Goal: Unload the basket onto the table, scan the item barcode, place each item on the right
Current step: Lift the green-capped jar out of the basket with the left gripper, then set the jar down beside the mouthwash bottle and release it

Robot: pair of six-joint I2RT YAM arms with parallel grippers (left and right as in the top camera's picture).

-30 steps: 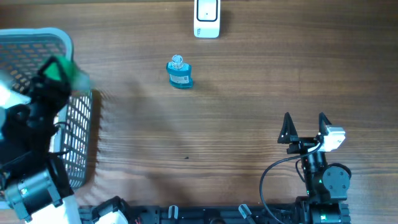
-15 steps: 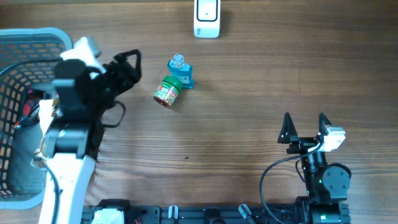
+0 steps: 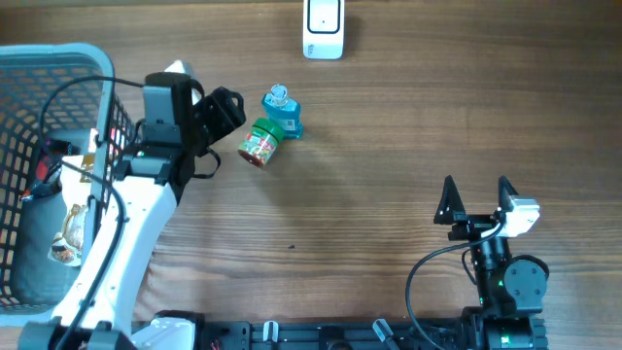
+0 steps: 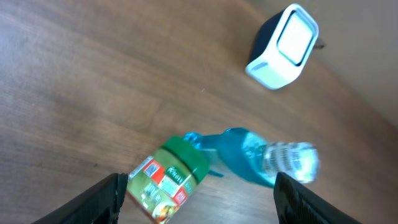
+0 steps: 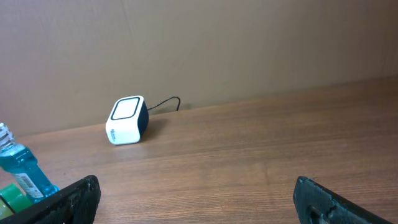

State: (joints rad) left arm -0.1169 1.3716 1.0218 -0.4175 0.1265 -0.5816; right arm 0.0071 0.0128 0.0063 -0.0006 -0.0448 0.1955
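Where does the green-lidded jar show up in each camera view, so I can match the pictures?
Overhead: the green-lidded jar lies left of centre, beside the blue bottle.
Left wrist: bottom, left of centre, on its side.
Right wrist: only a green sliver at the bottom left corner, probably its lid.
Shared landmark: the white scanner.

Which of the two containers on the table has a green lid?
The red-labelled jar, beside the blue bottle, whose cap is clear.
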